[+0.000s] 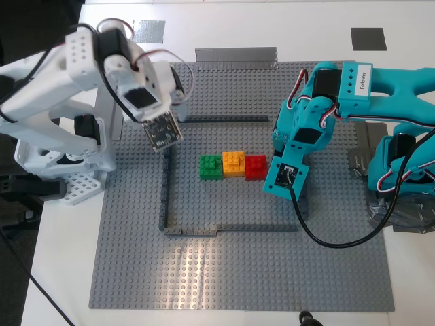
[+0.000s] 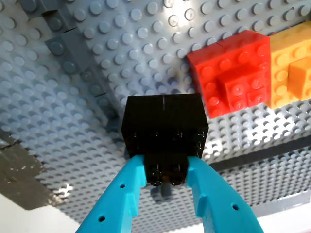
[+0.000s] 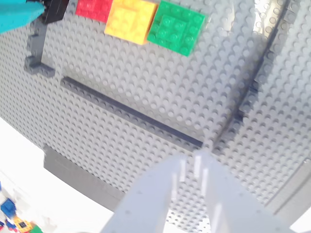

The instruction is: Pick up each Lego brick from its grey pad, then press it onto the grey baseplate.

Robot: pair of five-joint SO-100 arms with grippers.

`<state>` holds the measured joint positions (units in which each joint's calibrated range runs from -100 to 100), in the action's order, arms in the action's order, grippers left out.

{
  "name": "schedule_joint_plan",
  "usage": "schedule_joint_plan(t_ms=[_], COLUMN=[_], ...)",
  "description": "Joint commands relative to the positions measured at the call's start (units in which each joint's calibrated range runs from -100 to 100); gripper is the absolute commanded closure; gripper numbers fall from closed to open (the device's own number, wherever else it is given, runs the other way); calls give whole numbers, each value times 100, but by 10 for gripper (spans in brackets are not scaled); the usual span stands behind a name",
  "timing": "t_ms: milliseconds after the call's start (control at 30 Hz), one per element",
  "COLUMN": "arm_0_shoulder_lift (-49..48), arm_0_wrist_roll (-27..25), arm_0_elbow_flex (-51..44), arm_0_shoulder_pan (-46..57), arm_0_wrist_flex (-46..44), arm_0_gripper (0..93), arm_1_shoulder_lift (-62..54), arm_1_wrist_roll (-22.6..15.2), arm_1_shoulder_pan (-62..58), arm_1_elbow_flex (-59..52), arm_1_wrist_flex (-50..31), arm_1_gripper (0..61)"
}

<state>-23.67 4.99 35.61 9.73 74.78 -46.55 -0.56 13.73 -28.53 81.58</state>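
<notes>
The teal arm holds the black brick over the grey baseplate, beside the red brick

The first gripper angles steeply down at the exterior view's right, its smooth teal plastic jaws clamped on the glossy black brick's underside tubes. The second gripper, white and pale, hangs tilted over the studded plate at the exterior view's left, jaws closed on nothing. The green brick, orange brick and red brick sit in a touching row inside the thin dark-grey wall outline
</notes>
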Motion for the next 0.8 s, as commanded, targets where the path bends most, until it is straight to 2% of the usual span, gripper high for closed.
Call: schedule_joint_plan(t_ms=[0,33,167,233,467,600,767], arm_0_shoulder_lift=[15,15,195,333,513,513,513], arm_0_wrist_roll=[2,2,21,26,21,36,31], arm_0_elbow_flex=[-198,-179,-189,-252,-414,-405,-396], arm_0_shoulder_pan=[-26,-63,-92,-99,-77,-92,-99], arm_0_wrist_flex=[-58,-58,-49,-49,-49,-131,-204], arm_0_gripper=[927,927,927,927,927,927,927], arm_1_shoulder_lift=[-324,-375,-470,-461,200,1058,1522], arm_1_wrist_roll=[-44,-29,122,147,611,474,376], arm_1_shoulder_pan=[996,1504,2701,2976,4231,4674,5109], arm_1_elbow_flex=[952,1052,1232,1205,1738,2532,2713], arm_1_wrist_flex=[1183,1476,1696,1549,1460,1362,475], arm_1_gripper=[612,612,612,612,612,612,612])
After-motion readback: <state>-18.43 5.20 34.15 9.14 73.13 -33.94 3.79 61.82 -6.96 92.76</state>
